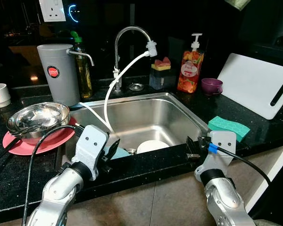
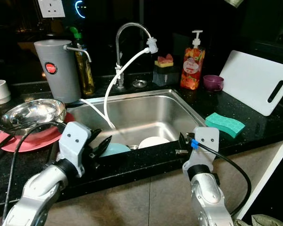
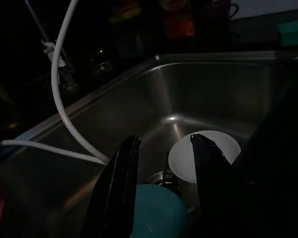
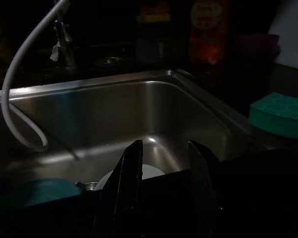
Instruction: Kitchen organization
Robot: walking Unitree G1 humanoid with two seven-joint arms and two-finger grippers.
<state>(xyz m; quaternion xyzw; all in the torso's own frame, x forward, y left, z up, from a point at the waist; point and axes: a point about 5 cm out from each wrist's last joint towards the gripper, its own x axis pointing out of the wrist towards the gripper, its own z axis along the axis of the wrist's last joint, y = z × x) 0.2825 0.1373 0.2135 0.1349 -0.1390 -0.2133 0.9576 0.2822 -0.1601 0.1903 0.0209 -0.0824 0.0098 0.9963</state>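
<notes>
- Black stone worktop (image 1: 19,181) surrounds the steel sink (image 1: 146,115); a round white dish (image 1: 152,145) and a teal bowl (image 2: 114,149) lie at its 6 o'clock.
- The left gripper (image 3: 164,163) is held open above the teal bowl; the right gripper (image 4: 164,163) is open at the front rim.
- A reach into the sink is judged the step in hand; lowering onto a dish is needed next.

Steel sink (image 1: 177,101), silver. In it: white dish (image 1: 152,145), teal dish (image 2: 115,149). Black speckled counter (image 1: 19,165). Pink plate (image 1: 52,141) under shiny steel bowl (image 1: 37,115). Grey canister (image 1: 58,73) (red round badge). Teal sponge (image 1: 228,127), embossed pattern. White cutting board (image 1: 257,84). Purple cup (image 1: 211,86). Orange-red soap bottle (image 1: 190,68), fruit print.
</notes>
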